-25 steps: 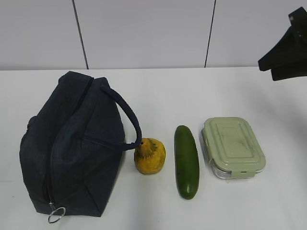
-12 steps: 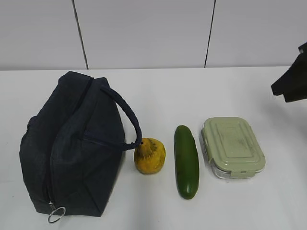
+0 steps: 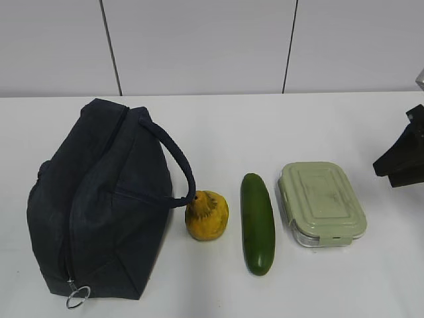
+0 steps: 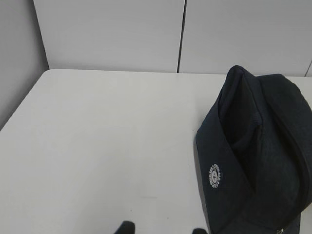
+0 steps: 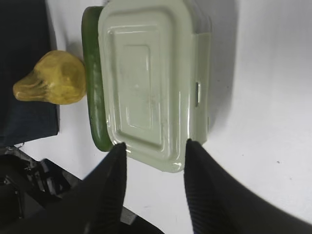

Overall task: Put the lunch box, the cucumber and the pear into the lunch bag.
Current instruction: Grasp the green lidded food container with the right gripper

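Lunch bag (image 3: 99, 199): dark navy, lying on its side on the white table (image 3: 265, 126), zipper open along its length with the metal ring pull (image 3: 78, 297) at the near end; its loop handle (image 3: 175, 162) arches toward the pear.
Pear (image 3: 207, 215): one, yellow-orange with brown blotches, just right of the lunch bag, its neck touching the handle.
Cucumber (image 3: 258, 224): one, dark green, further right of the lunch bag, between pear and lunch box, lying lengthwise toward the camera.
Lunch box (image 3: 321, 202): one, clear with a sage-green clip lid, farthest right of the lunch bag, just beside the cucumber.
Exterior view alone: all four items in one row; only a dark part of the right arm (image 3: 403, 159) at the right edge.
Left wrist view alone: the far end of the lunch bag, bearing a small round white logo (image 4: 214, 175), and bare table beside it.
Right wrist view alone: the lid from above, the cucumber hard against the lunch box's side, the pear beyond it.
Right gripper (image 5: 155, 170): jaws spread apart and empty, hovering to the right of the lunch box, gripping nothing.
Left gripper (image 4: 162, 230): only two dark fingertips (image 4: 125, 227) at the frame's bottom, parted, nothing between them, left of the lunch bag.
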